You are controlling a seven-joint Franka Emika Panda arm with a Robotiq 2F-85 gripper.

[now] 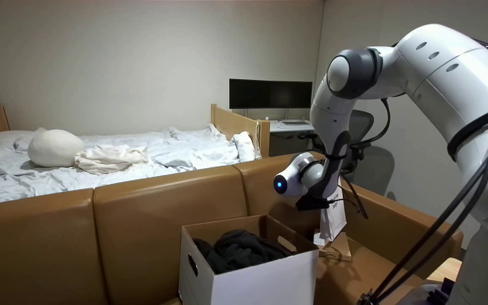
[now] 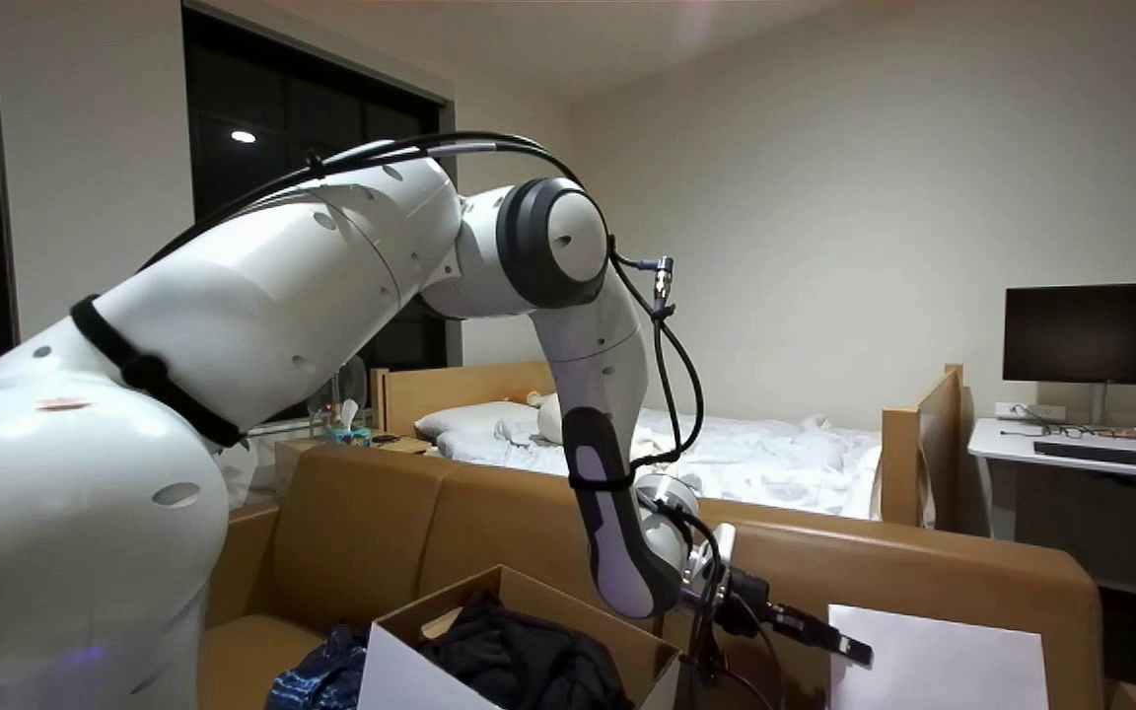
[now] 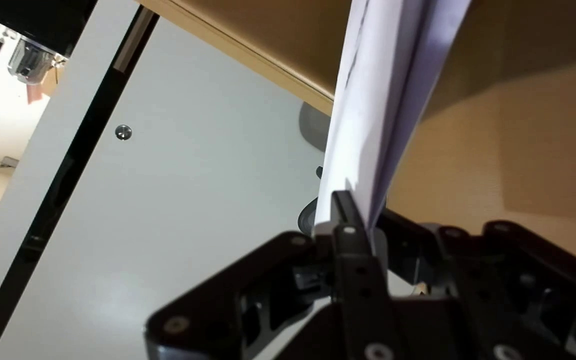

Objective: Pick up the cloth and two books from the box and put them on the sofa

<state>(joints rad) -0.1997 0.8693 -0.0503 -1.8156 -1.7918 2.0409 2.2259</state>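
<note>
In the wrist view my gripper (image 3: 353, 232) is shut on the edge of a thin white book (image 3: 363, 135). The same book (image 2: 938, 656) hangs beyond my gripper (image 2: 854, 649) in front of the sofa back; its printed white side (image 1: 334, 214) shows past the arm. Below it lies the tan-brown sofa's seat (image 1: 354, 279). The black cloth (image 1: 242, 250) is bunched inside the white box (image 1: 265, 284), apart from the gripper. A flat brown thing with a white label (image 1: 339, 248) rests on the seat; whether it is the second book I cannot tell.
Blue patterned fabric (image 2: 321, 671) lies beside the box. The sofa back (image 1: 172, 207) rises behind the box, and a sofa armrest (image 1: 396, 222) stands past the book. Loose cables (image 2: 696, 592) hang around the wrist. Behind the sofa is a bed (image 1: 176, 148) with white sheets.
</note>
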